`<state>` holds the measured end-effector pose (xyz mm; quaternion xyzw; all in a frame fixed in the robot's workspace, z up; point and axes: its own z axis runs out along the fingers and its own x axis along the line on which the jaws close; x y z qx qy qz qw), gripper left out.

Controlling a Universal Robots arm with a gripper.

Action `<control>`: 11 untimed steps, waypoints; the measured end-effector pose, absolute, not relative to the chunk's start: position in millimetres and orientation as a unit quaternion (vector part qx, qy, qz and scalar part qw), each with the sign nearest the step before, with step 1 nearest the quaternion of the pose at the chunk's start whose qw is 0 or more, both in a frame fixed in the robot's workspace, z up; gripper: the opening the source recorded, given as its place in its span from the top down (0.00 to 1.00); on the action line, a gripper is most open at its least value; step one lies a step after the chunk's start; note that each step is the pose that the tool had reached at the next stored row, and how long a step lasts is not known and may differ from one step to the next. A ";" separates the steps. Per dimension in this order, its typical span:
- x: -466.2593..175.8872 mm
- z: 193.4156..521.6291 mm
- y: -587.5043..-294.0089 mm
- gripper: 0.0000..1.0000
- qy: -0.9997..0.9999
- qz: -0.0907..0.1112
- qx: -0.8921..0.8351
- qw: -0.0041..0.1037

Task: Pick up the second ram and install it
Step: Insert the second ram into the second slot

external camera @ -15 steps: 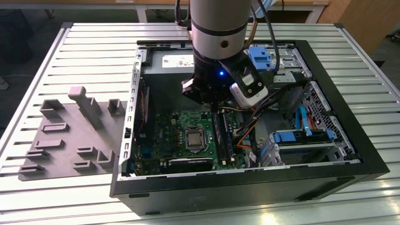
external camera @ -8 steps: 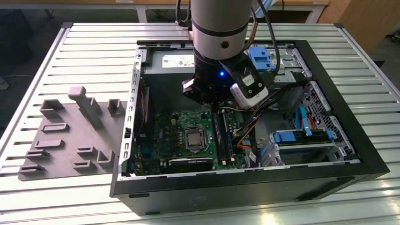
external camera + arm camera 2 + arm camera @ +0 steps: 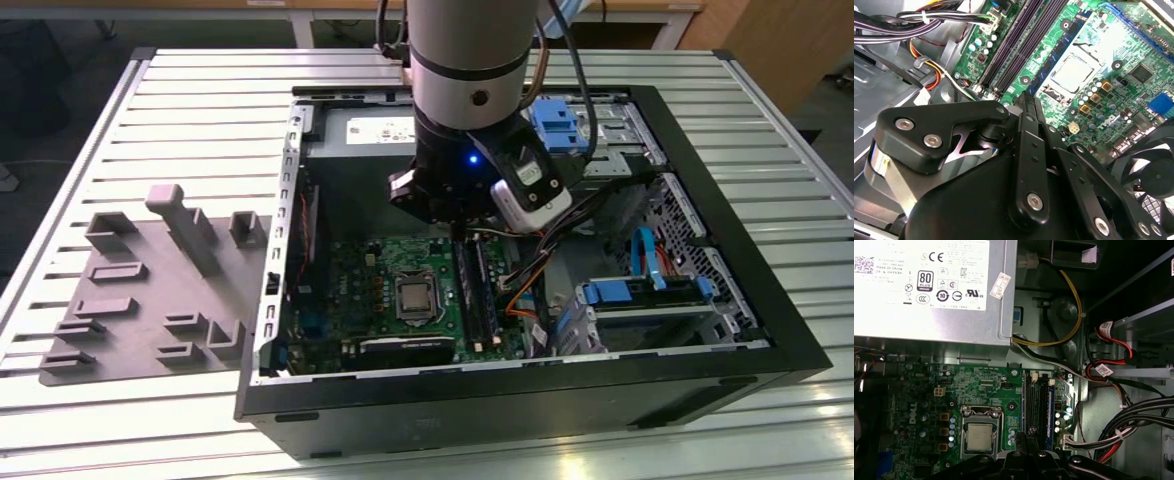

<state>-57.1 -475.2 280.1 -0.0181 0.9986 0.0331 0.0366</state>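
The gripper [image 3: 1028,102] is hanging low inside the case [image 3: 747,375], just beside the CPU socket [image 3: 980,434]. Its tips are sitting over the slots [image 3: 1031,402]. In the second wrist view the two fingers are lying drawn together, with the ram sticking out between them. The ram [image 3: 1046,405], as I am reading it, is held in the gripper's fingers, above the board. It is showing as a long dark stick with a blue edge.

Judging from this, the step in hand is bringing the held ram to its slot. Doing it well is calling for a straight line-up over the slot, with the closed tips firm on the stick. Any tilt is risking a slip onto the board [image 3: 929,390]. Both ends are needing to go down evenly so the end latches are catching.

The stick is thin, flat and rigid. The slots are long, narrow black plastic, the board is glossy green and studded with small cans, and the socket's lid is dull square metal. The gripper's links are matte black with bright screw heads.
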 end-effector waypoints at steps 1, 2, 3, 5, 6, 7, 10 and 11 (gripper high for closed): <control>-57.1 280.0 -475.2 0.88 0.999 0.033 -0.018 0.037; -57.0 279.9 -475.2 0.88 0.999 0.033 -0.017 0.037; -56.8 279.7 -475.2 0.88 0.999 0.033 -0.017 0.037; -56.4 279.4 -475.3 0.88 0.999 0.033 -0.016 0.037; -56.1 279.3 -475.3 0.88 0.999 0.033 -0.016 0.037; -55.7 279.1 -475.3 0.88 0.999 0.033 -0.016 0.037; -54.8 278.5 -475.4 0.88 0.999 0.033 -0.015 0.037; -54.4 278.3 -475.4 0.88 0.999 0.033 -0.015 0.037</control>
